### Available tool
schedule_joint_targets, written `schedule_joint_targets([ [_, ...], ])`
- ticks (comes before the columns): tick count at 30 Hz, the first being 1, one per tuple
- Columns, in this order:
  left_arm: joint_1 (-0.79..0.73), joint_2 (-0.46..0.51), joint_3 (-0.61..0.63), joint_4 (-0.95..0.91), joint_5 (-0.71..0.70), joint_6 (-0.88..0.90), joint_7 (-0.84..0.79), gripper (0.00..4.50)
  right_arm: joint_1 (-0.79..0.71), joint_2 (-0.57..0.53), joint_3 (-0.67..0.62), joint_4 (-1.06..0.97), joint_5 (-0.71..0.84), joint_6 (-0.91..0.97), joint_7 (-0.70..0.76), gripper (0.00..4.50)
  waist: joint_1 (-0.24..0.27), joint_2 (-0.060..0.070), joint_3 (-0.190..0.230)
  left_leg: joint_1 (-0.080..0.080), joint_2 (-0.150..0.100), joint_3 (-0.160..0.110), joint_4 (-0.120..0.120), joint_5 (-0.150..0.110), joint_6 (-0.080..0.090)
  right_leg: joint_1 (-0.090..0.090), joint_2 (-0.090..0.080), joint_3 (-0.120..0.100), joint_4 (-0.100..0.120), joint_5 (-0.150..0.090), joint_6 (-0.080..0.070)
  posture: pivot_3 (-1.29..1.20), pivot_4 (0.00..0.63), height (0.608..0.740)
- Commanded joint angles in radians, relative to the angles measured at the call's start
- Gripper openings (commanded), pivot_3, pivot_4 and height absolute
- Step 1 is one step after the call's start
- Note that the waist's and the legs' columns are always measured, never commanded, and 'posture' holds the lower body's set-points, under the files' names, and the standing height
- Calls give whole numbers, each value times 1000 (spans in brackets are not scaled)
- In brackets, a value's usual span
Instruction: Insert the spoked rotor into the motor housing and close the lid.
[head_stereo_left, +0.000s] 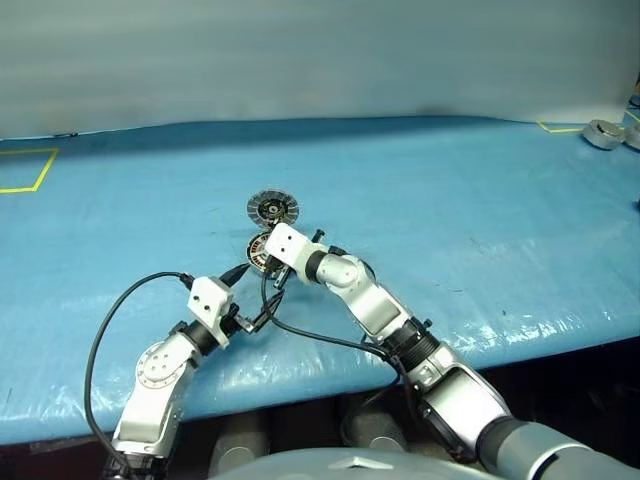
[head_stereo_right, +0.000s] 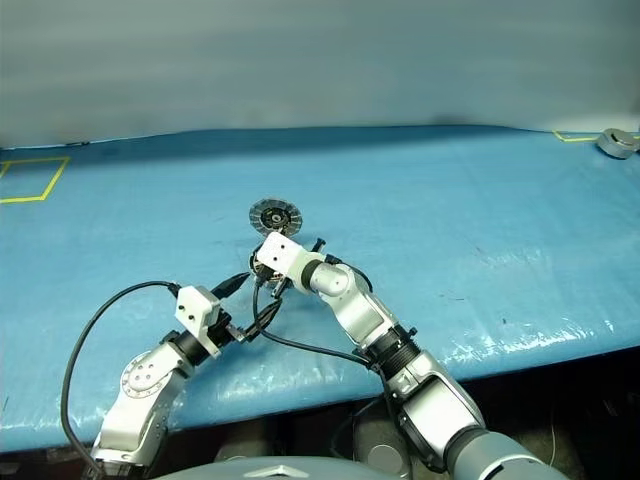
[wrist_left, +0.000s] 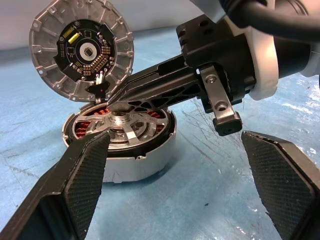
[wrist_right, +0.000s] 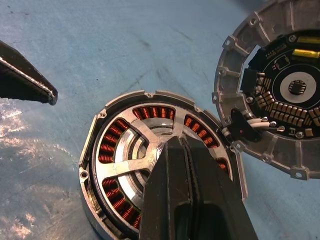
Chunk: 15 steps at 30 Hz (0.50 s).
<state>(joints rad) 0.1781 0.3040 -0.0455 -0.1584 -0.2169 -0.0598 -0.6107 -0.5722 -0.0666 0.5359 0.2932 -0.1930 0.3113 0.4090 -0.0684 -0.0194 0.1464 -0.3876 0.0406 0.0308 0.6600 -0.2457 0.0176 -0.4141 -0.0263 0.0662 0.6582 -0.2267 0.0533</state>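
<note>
We see the spoked rotor (wrist_right: 131, 150) seated inside the motor housing (wrist_left: 150, 155) on the blue table (head_stereo_left: 480, 220), copper windings visible between its silver spokes, and the lid (wrist_left: 80, 47) open at the housing's far edge, circuit-board face exposed. Right gripper (wrist_right: 172, 147) has its fingers pressed together, empty, tips resting over the rotor hub. Left gripper (wrist_left: 175, 170) sits just beside the housing on the near side, fingers (wrist_left: 80, 175) spread wide and holding nothing; a grey puck (head_stereo_left: 603, 133) lies well apart at the far right.
</note>
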Motion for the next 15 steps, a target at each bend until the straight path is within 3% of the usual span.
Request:
schedule_joint_targets([
  [1, -6, -4, -1, -11, -6, -21, 3, 4500, 53, 17, -27, 12, 69, -70, 79, 14, 1, 0, 0, -1, 0, 0, 0, 0, 0, 0, 0, 0, 0, 0, 0, 0, 150, 740],
  [4, -7, -2, -3, -11, -5, -19, 2, 4500, 61, 28, -43, 12, 70, -61, 86, 14, 1, 0, 0, -9, 0, 0, -1, 0, 0, -3, 1, 0, 0, 1, -1, 0, 150, 740],
  [8, -8, -1, -6, -14, -8, -18, 2, 4500, 56, 31, -48, 48, 36, -35, 57, 14, 1, 0, 0, -8, 0, 0, -5, 0, 0, -4, 3, 0, 0, 2, -5, 0, 150, 740],
  [15, -9, -7, -1, -26, -28, -10, 2, 4500, 107, 64, -144, -76, 169, -15, 120, 14, 4, 0, 1, -8, 2, 0, -4, 0, 0, -3, 2, -1, -1, -1, -1, 0, 150, 740],
])
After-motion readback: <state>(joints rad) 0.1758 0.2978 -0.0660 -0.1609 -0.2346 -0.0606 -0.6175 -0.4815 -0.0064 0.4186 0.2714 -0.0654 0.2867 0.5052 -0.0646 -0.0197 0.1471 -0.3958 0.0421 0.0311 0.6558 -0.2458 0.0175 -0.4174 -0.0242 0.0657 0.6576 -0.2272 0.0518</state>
